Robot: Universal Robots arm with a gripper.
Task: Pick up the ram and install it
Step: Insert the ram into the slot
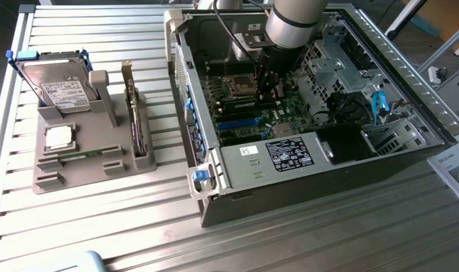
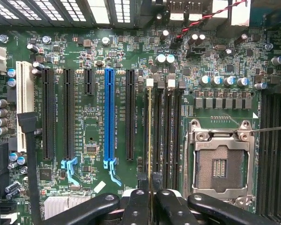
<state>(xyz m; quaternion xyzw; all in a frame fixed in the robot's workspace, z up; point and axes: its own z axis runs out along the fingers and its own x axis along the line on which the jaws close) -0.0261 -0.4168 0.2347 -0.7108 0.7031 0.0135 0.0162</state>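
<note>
The ram [image 2: 151, 136] appears edge-on in the wrist view as a thin green-gold strip. It runs along the outermost of the black memory slots [image 2: 166, 136], on the side of the expansion slots, and its far end reaches a white latch [image 2: 150, 83]. My gripper [image 2: 151, 204] is shut on its near end, with the black fingers [image 2: 136, 206] pressed on either side. Whether the stick is seated or just above the slot I cannot tell. In the exterior view the gripper [image 1: 269, 90] reaches down into the open computer case [image 1: 290, 170] over the motherboard [image 1: 249, 116].
The empty processor socket [image 2: 220, 161] lies beside the memory slots, and a blue expansion slot [image 2: 109, 117] lies on their other side. At the exterior view's left, a grey holder [image 1: 71, 164] carries a hard drive [image 1: 59, 85], an upright card [image 1: 132, 113], a silver chip [image 1: 59, 137] and a green strip [image 1: 89, 154].
</note>
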